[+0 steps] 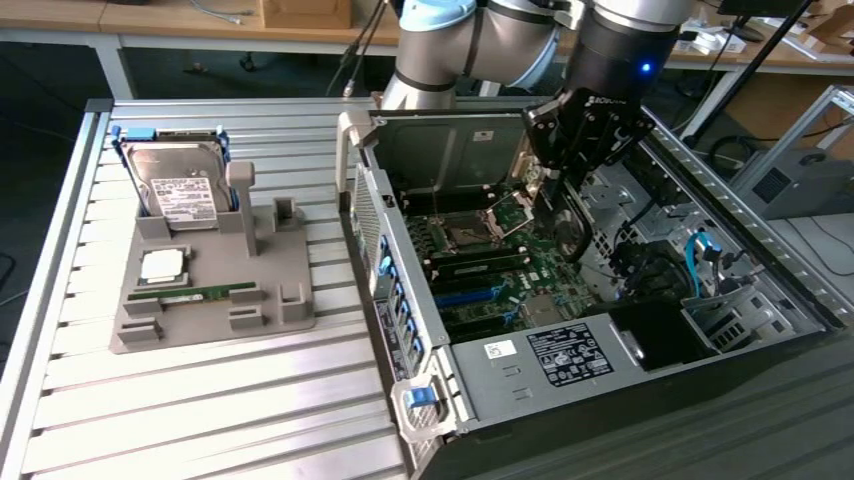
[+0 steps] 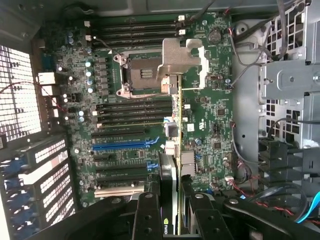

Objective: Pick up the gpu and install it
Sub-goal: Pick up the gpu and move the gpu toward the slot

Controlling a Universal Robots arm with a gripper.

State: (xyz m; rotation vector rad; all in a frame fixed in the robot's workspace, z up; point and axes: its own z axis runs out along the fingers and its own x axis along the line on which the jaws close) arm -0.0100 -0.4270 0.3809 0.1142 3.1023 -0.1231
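The gpu (image 2: 175,130) hangs edge-on between my fingers (image 2: 147,217), a thin card with a green logo near the grip. My gripper (image 2: 174,210) is shut on the gpu. It holds the card above the green motherboard (image 2: 210,115), running across the long card slots, with the blue slot (image 2: 125,146) just beside it. From the exterior camera, the gripper (image 1: 577,150) reaches down into the open computer case (image 1: 534,350) and the gpu (image 1: 550,205) dangles under it, apart from the board.
The CPU socket (image 2: 145,75) with its raised silver cover lies past the card's far end. Drive cage metal and cables (image 2: 290,100) line one side of the case. On the exterior view's left, a grey fixture (image 1: 267,300) carries a hard drive (image 1: 180,195), a chip (image 1: 163,265) and a memory stick (image 1: 200,295).
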